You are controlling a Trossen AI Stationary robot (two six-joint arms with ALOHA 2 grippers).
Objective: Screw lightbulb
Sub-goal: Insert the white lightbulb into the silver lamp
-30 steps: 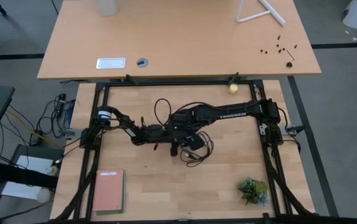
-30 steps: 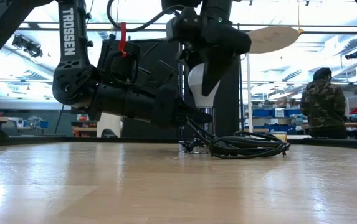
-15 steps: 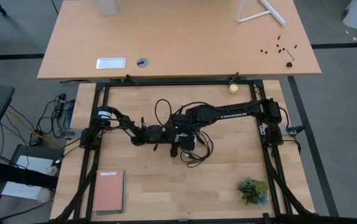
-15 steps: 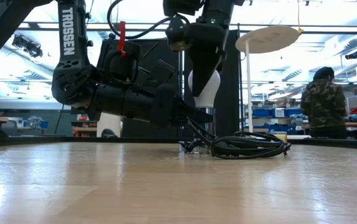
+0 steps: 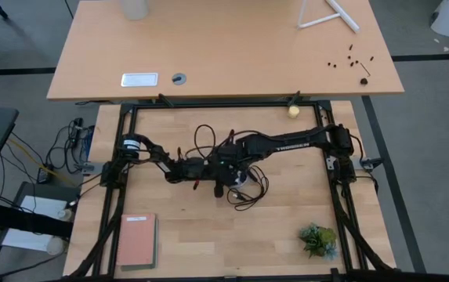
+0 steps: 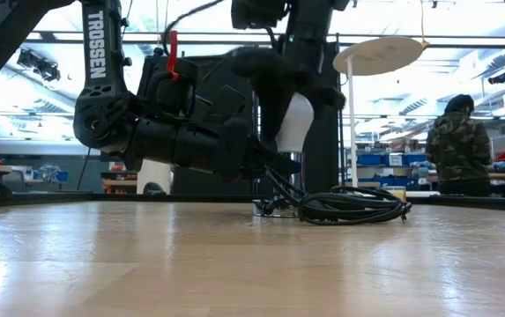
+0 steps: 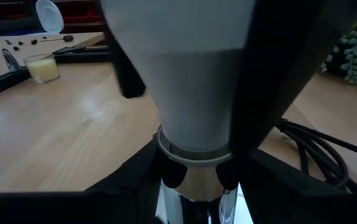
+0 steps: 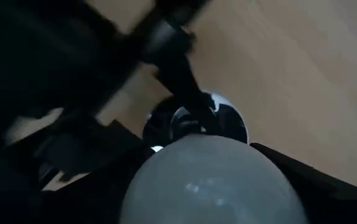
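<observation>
The white frosted lightbulb [image 6: 294,123] stands upright, wide end up, with its narrow base [image 7: 194,152] in the top of the silver socket [image 7: 190,186]. My right gripper [image 6: 292,92] comes down on the bulb from above and is shut on it. In the high view the right gripper [image 5: 229,162] hides the bulb. My left gripper [image 6: 274,165] lies level, low over the table's middle, and is shut on the socket. The socket's black cord [image 6: 353,207] lies coiled on the table beside it. My left gripper pinches the silver socket between its two fingers [image 7: 134,180], just below the bulb's base. The fingers lie level and come from the table's left. The socket's lower part shows between them in the wrist view. My right gripper pinches the bulb's wide rounded upper part [image 8: 212,180] between its two fingers [image 7: 278,81]. It points steeply down from above. The bulb stays upright below it, base in the socket.
A small yellowish candle in a glass [image 5: 293,110] lies at the far edge, a pink book [image 5: 136,239] at the near left, and a small plant [image 5: 318,239] at the near right. A person [image 6: 459,145] stands in the room beyond the table.
My right gripper has rolled about its own downward axis while staying shut on the bulb, so its fingers now stand at other sides of the bulb. The left gripper and the socket have kept still.
</observation>
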